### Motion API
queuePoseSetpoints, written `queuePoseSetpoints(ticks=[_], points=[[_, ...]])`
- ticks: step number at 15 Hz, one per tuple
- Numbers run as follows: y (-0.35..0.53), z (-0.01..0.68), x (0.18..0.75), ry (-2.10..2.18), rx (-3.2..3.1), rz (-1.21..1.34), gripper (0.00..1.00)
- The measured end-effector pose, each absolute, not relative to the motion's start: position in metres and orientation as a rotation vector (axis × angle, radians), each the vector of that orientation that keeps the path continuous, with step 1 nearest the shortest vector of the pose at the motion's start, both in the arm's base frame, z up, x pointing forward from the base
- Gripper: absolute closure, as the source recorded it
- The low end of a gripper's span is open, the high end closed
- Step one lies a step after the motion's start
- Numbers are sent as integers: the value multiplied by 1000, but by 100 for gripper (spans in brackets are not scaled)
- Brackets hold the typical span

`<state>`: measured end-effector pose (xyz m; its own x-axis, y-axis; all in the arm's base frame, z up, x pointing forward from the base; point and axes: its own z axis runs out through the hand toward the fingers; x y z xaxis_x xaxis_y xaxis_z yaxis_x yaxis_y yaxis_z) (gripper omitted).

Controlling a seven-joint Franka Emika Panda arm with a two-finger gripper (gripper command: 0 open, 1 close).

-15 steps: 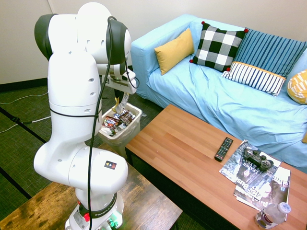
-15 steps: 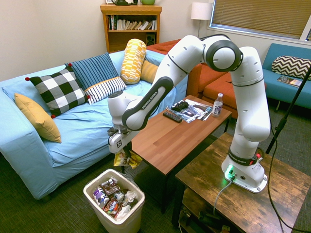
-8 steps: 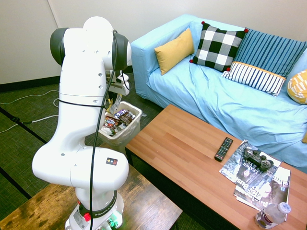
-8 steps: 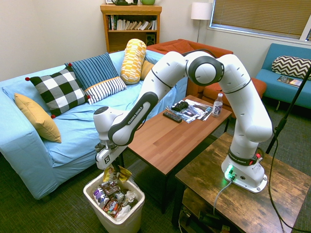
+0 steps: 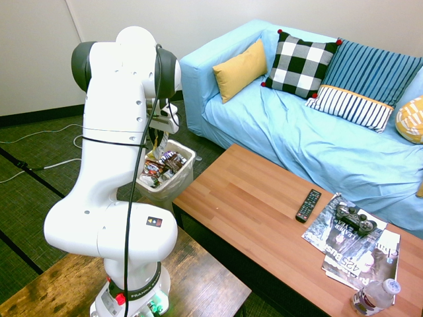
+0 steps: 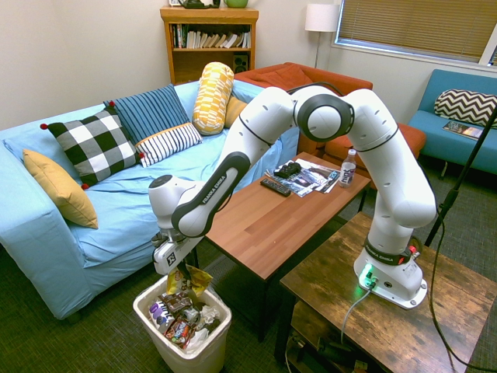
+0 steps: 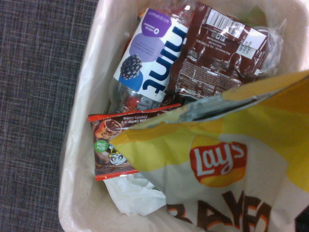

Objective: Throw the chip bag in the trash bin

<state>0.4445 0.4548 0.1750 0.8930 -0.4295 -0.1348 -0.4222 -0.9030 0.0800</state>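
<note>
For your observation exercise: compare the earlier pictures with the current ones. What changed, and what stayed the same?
The gripper carried the chip bag from beside the table down over the trash bin, and still holds it. The remote, magazines and water bottle stayed put.

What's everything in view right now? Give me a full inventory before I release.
chip bag: 1, yellow, hanging from the gripper directly above the trash bin
trash bin: 1, white with clear liner, on the floor by the coffee table's end; holds a bottle and dark wrappers
coffee table: 1, reddish wood, in front of the sofa
sofa: 1, light blue, with several cushions
remote: 1, black, on the coffee table
game controller: 1, dark, on the magazines
magazines: 2, on the coffee table
water bottle: 1, clear, on the coffee table's end
bookshelf: 1, wooden, behind the sofa
gripper: 1, shut on the chip bag, over the bin
</note>
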Motion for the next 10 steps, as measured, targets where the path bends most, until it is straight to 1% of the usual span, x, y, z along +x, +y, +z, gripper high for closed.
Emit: queuePoseSetpoints(ticks=[10], points=[[465, 180, 442, -660, 3019, -227, 0]])
